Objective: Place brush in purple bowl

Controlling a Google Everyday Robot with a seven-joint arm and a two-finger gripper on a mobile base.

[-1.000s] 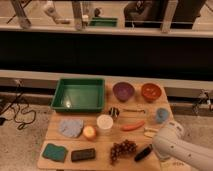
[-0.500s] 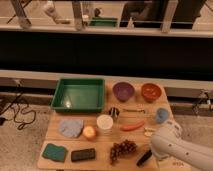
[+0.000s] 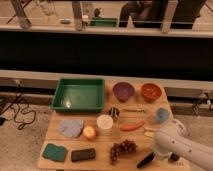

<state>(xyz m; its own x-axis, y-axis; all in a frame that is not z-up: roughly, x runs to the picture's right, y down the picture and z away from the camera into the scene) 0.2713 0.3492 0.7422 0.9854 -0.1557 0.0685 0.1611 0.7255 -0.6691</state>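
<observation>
The brush [image 3: 146, 160] lies slantwise at the table's [image 3: 47, 142] front right corner, its lower left end close to the front edge. Its upper right end runs under the white arm [image 3: 177, 144]. The hand [image 3: 158, 154] sits there at the brush's upper end, low over the table and mostly hidden by the arm. It is not clenched on the brush, but I cannot tell whether it is closing.

The grapes [image 3: 122, 148] lie just left of the brush, and a narrow strip of bare wood shows between them. Behind the hand the carrot [image 3: 132, 126] lies crosswise, with a blue cup [image 3: 161, 115] near the right edge. The purple bowl [image 3: 123, 91] stands in the back row between the green tray [image 3: 80, 95] and the orange bowl [image 3: 151, 91], well apart from the brush. A thin wire utensil [image 3: 134, 111] lies in front of the purple bowl. The tray's far rim and both bowls reach close to the back edge. The most open wood is a strip along the front edge between the black block [image 3: 83, 155] and the grapes.

Compared with a second ago, the arm has dropped slightly and covers slightly less of the brush's upper end. The brush seems to lie a little nearer the front edge. Everything else on the table has kept its place.
</observation>
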